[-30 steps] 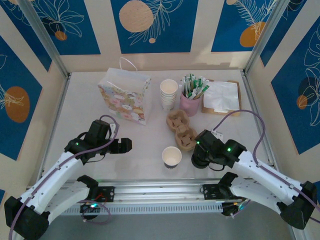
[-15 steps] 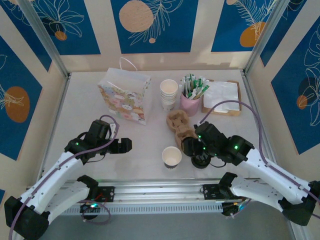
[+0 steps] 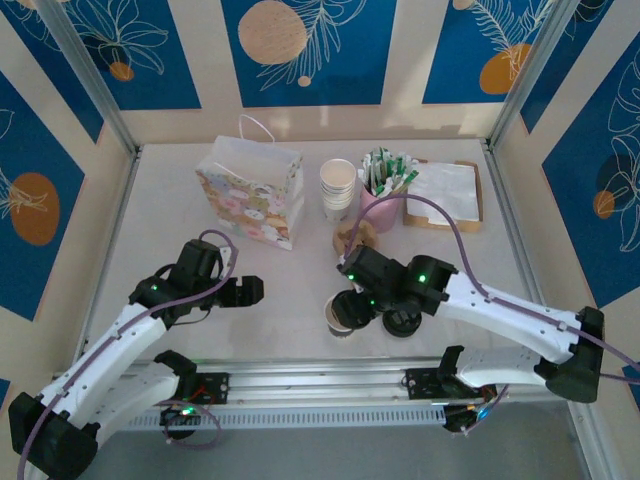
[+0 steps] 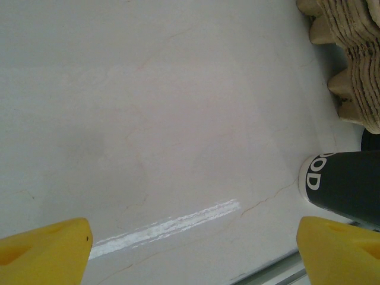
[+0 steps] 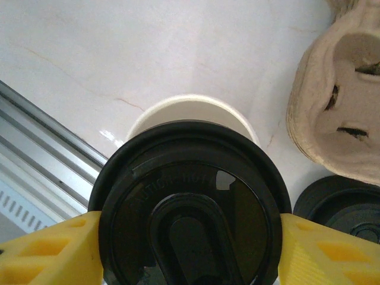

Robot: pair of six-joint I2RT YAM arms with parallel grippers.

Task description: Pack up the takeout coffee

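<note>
Right gripper [image 5: 190,237] has a black lid [image 5: 190,190] pinched edge to edge between its yellow fingers, centre of the wrist view. It sits right over the open paper cup [image 5: 190,105], whose pale rim peeks out above it; touching or not, I can't tell. From above, the cup sits low centre, just below the cardboard carrier [image 5: 335,101]. Left gripper [image 3: 250,290], lower left, jaws spread wide, holding nothing over the table [image 4: 148,107].
</note>
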